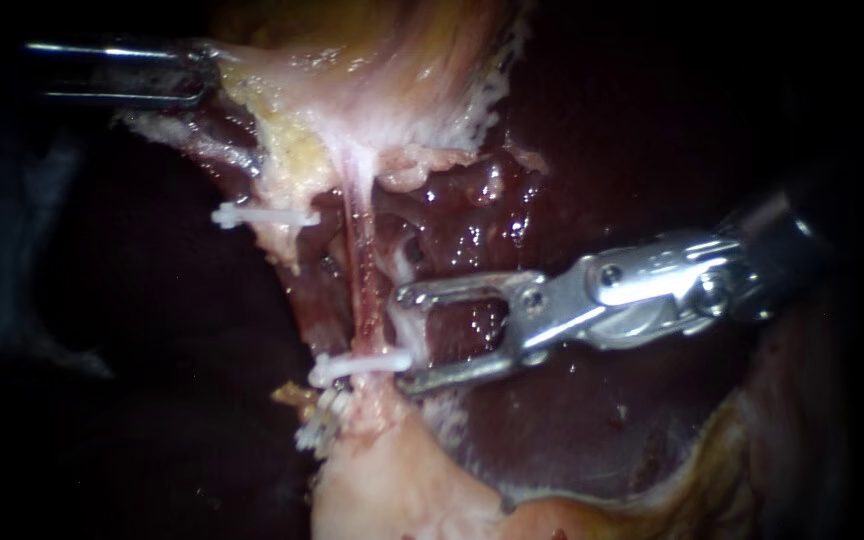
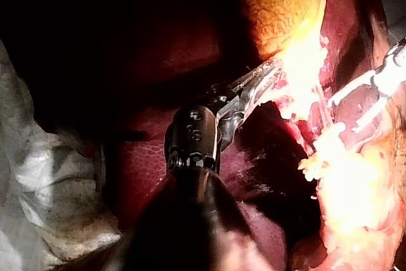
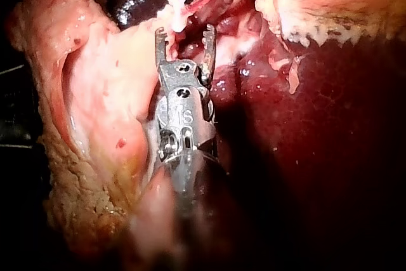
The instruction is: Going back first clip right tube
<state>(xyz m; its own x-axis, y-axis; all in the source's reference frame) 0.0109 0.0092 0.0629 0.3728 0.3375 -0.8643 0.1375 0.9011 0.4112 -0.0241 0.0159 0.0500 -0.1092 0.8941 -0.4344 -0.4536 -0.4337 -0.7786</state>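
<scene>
While the right instrument [image 1: 404, 340] stands with its jaws apart and empty just beside the right tube [image 1: 357, 270], its lower jaw tip lies almost against the white clip [image 1: 362, 366] that crosses that tube. A sideways slip on the way out could snag the clip and loosen it or tear the thin tube. The left instrument [image 1: 202, 72], jaws clamped on the gallbladder [image 1: 382, 60], holds the tube taut; a harder pull would add to the strain.

Close endoscope faces the tube [image 1: 360, 270]; both wrist cameras view it from the sides
</scene>
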